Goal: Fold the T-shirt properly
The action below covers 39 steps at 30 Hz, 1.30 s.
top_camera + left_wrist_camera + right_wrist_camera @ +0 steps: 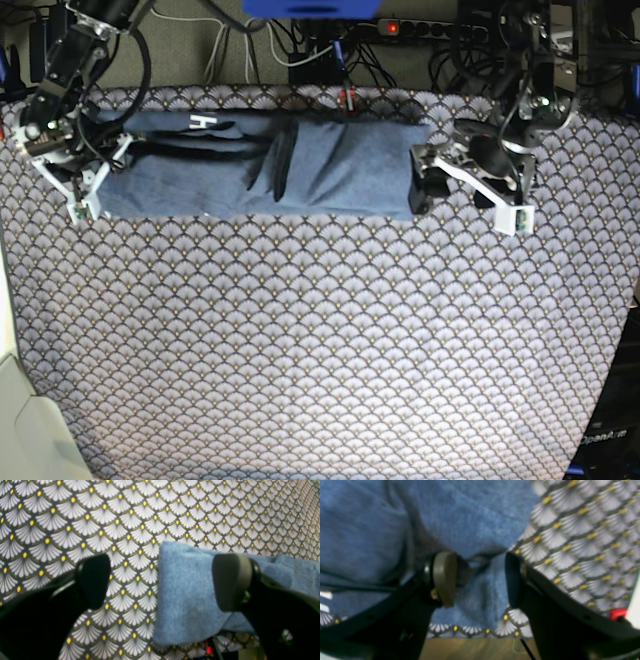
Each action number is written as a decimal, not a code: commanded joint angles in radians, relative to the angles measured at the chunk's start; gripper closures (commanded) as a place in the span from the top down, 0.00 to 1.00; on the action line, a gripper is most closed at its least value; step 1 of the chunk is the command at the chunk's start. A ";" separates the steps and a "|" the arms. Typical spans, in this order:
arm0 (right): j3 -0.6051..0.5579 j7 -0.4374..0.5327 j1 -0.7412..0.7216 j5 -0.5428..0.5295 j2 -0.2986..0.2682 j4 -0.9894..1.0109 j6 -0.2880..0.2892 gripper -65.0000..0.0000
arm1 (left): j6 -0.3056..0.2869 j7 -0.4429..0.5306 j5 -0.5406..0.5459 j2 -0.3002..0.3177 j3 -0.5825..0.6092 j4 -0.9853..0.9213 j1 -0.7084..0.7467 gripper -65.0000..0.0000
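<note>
From my remote seat: the T-shirt [300,165] lies as a long narrow band across the far side of the table cover [320,350], already folded lengthwise, with a dark crease near its middle and a bit of white lettering showing toward one end. The left gripper [470,190] sits at one short end of the shirt, fingers spread wide; in the left wrist view one pad [232,580] is over the blue cloth, the other over bare cover just beside the shirt's edge, nothing held. The right gripper [75,170] is at the opposite short end, jaws only part open, straddling a hem corner in the right wrist view; can't tell if the pads touch the fabric, no pinch visible. My read: soft, light, limp cotton, prob. several layers thick; it'll sag and slide on itself if lifted by one point; best taken at both end corners, pinching thru all layers, arms moving together.
</note>
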<state>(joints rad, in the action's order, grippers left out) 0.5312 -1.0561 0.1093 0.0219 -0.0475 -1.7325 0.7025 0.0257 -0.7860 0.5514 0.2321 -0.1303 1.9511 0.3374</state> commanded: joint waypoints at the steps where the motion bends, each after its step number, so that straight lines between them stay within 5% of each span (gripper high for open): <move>1: 0.002 0.035 -0.013 -0.004 -0.015 -0.007 -0.004 0.49 | -0.007 0.018 0.006 0.005 -0.004 0.015 -0.007 0.97; 20: 0.008 0.081 -0.013 -0.003 -0.051 0.096 -0.004 0.49 | -0.007 0.018 0.006 0.005 -0.004 0.017 -0.004 0.97; 39: 0.008 0.067 -0.007 -0.009 -0.002 0.121 -0.004 0.49 | -0.007 0.018 0.006 0.006 -0.004 0.017 -0.001 0.97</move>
<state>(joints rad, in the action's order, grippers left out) 0.5434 -0.9665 0.1013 0.0139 -0.0555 -1.6176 0.6937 0.0257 -0.7856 0.5514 0.2321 -0.1299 1.9511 0.3401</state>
